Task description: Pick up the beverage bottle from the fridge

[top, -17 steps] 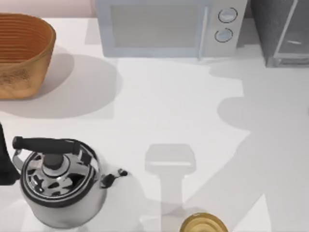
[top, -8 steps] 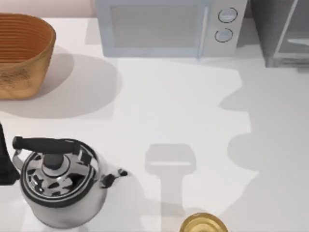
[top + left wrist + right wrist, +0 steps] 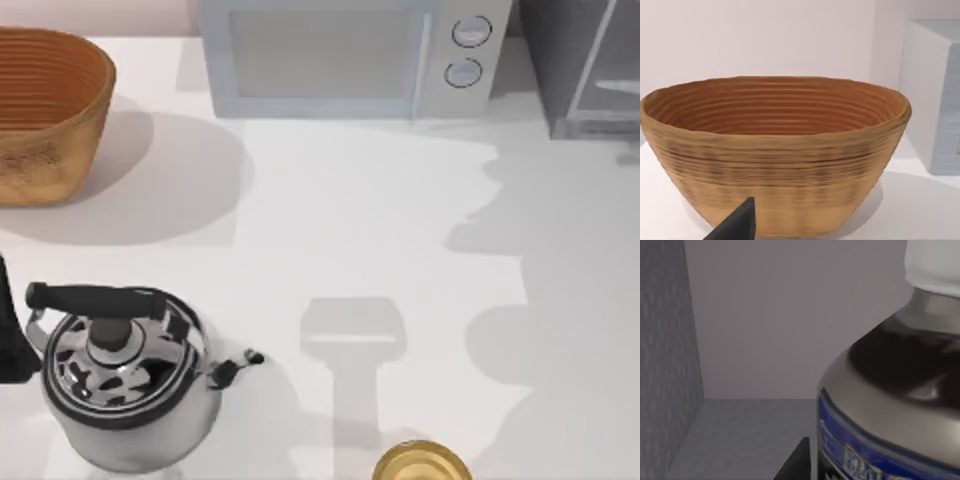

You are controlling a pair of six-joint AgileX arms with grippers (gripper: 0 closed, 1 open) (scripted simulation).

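Up at the back sits the microwave (image 3: 350, 58), with the fridge (image 3: 585, 65) just beside it at the right corner. A basket (image 3: 45, 110) fills the far left. Near left, the kettle (image 3: 125, 385); a golden round object (image 3: 421, 463) peeks in at the front edge.

Left arm (image 3: 8, 330) at table's left edge

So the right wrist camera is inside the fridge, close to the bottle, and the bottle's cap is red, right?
Not quite. The cap is white, not red, as the right wrist view shows. The rest holds: that camera looks into the fridge, close up on the bottle.
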